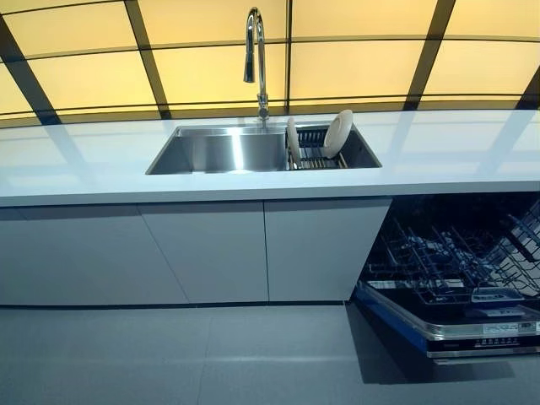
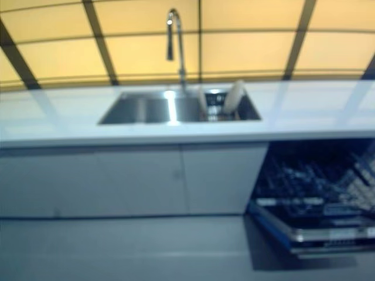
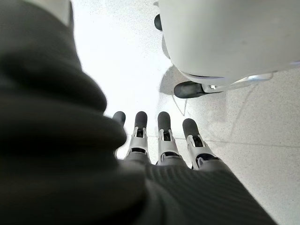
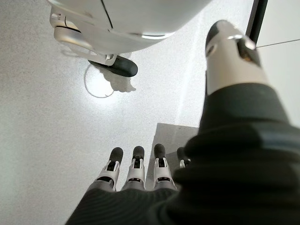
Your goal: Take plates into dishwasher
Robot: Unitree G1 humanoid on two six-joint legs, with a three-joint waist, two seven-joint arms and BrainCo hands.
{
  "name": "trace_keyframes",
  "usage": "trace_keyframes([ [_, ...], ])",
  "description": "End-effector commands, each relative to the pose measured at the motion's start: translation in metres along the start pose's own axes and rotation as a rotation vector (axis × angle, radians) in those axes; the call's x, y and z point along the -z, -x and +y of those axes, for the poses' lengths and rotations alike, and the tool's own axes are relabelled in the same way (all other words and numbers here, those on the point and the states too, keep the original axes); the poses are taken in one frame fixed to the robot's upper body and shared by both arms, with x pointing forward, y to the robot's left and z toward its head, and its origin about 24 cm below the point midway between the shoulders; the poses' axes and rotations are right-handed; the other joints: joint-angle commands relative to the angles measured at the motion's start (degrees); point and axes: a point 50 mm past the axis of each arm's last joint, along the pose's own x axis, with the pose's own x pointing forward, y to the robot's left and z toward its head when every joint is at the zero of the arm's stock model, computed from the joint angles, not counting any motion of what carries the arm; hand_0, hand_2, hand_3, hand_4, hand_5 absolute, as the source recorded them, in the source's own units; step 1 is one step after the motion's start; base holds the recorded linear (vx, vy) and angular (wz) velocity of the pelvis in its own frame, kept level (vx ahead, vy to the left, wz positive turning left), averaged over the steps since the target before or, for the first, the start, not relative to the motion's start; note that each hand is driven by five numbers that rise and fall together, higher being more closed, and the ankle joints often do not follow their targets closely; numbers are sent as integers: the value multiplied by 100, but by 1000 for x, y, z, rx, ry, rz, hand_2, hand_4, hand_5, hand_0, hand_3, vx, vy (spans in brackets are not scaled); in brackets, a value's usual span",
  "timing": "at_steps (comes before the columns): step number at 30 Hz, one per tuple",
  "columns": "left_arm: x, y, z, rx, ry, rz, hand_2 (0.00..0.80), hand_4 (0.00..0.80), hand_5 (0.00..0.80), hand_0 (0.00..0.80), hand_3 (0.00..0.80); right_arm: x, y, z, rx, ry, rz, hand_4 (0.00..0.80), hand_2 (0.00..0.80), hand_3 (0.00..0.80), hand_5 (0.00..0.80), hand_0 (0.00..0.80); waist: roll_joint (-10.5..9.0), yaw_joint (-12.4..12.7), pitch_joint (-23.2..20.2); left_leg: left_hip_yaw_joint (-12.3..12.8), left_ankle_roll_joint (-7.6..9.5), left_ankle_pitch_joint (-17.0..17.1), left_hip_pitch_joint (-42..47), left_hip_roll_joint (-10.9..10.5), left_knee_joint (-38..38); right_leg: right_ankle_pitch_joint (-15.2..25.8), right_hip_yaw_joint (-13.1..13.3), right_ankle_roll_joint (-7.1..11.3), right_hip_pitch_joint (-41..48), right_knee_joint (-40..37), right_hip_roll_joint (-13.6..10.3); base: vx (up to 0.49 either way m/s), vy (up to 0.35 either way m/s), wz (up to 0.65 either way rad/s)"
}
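The desk (image 1: 101, 156) spans the view, its sink (image 1: 224, 150) at the centre; the open dishwasher (image 1: 456, 278) sits below, far right. Two plates (image 1: 336, 133) stand on edge in the sink rack — far from either robot hand. Left robot hand (image 3: 161, 140) and right robot hand (image 4: 136, 171) hang low over the floor, fingers straight, empty — the right arm's side is nearer.

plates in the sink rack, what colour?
White plates, clearest in the left eye view.

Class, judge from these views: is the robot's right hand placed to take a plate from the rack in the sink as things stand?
Probably not yet. The right hand hangs open over the floor, holding nothing, and shows in neither head view. The plates stand in the rack inside the sink, with nothing covering them.
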Motion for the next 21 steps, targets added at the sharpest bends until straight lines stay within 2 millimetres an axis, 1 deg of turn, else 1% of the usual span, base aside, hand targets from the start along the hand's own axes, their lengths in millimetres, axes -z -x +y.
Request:
trace_keyframes([
  [1,-21,-2,0,-21,25,-37,0,0,0,0,0,-25,-6,-3,6,44,-22,0,0,0,0,0,-116,5,256,-151,646,-222,-243,-681,-6,-786,-96,63,352,209,344,0,0,0],
  [5,-23,-2,1,-8,59,-72,0,0,0,0,0,-24,-6,-1,-18,45,-20,0,0,0,0,0,-135,16,262,-172,639,-228,-205,-680,-6,-791,-108,65,399,206,343,11,-3,0],
  [10,-14,-1,2,-1,40,-43,0,0,0,0,0,-19,-5,2,-50,42,-5,0,0,0,0,0,-178,58,216,-209,607,-198,-222,-691,-6,-763,-175,68,453,121,341,35,-18,1],
  [15,-11,-2,0,6,5,-25,0,0,0,0,0,-18,-6,2,-58,81,15,0,0,0,0,0,-175,78,224,-217,610,-183,-275,-699,-6,-777,-201,52,408,125,339,0,0,0],
  [21,-18,-2,0,9,-17,-31,0,0,0,0,0,-18,-6,3,-75,86,33,0,0,0,0,0,-161,86,251,-244,617,-173,-311,-702,-6,-774,-206,48,376,124,332,-1,-6,1],
])
